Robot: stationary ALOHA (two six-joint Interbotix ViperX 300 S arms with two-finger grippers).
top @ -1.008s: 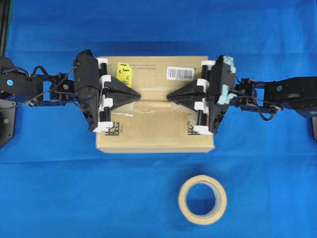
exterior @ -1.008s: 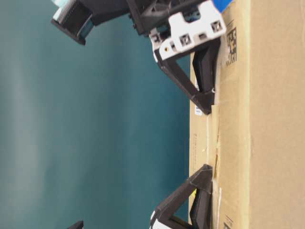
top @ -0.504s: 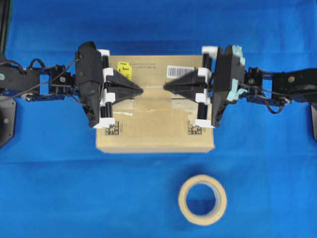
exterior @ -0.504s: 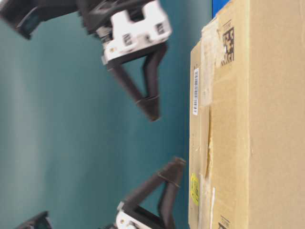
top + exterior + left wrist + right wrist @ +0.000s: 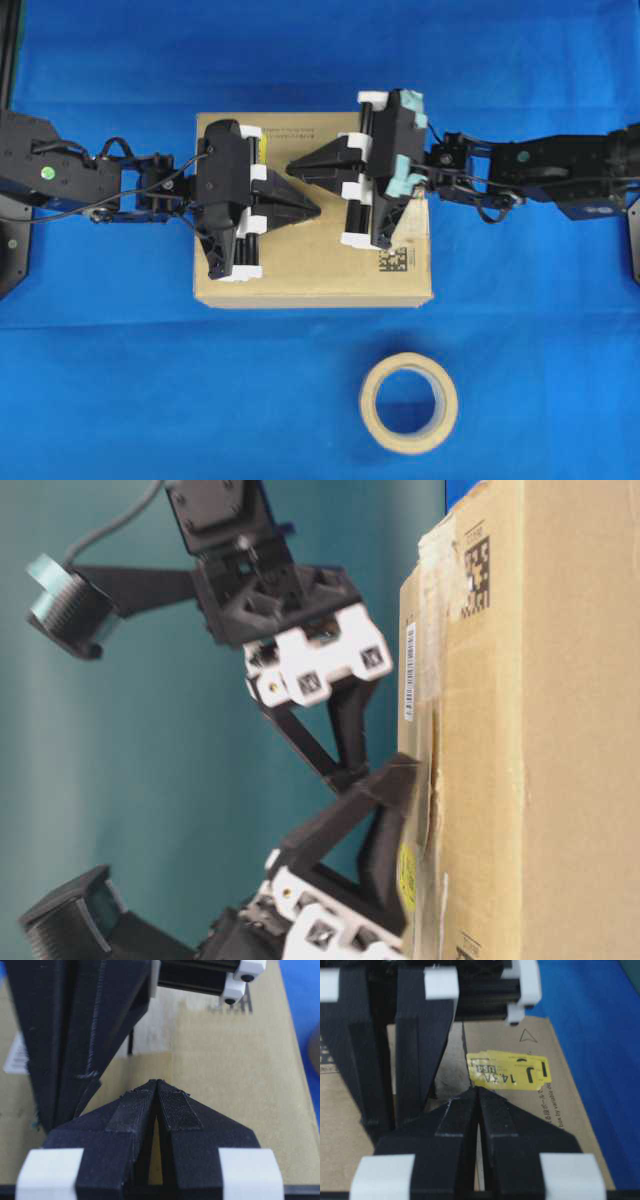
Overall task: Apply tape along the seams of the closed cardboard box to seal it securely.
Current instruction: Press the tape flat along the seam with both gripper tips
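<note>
A blue cloth covers the desk. The brown cardboard box sits mid-desk; both tools, left and right, closed and empty, hover over its seam, seemingly not touching. A beige tape roll lies nearby.

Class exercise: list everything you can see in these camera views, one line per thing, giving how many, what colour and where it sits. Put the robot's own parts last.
cardboard box: one, brown, middle of the cloth, under both tools
yellow sticker: one, on the box top near its far left corner
black square code: one showing overhead, on the box top near its front right corner
tape roll: one, beige ring, flat on the cloth in front of the box
cloth: one, blue, covering the table
left tool: one, black with white parts, shut, over the box top
right tool: one, black with white parts, shut, over the box top, reaching past the left tool's tip
</note>
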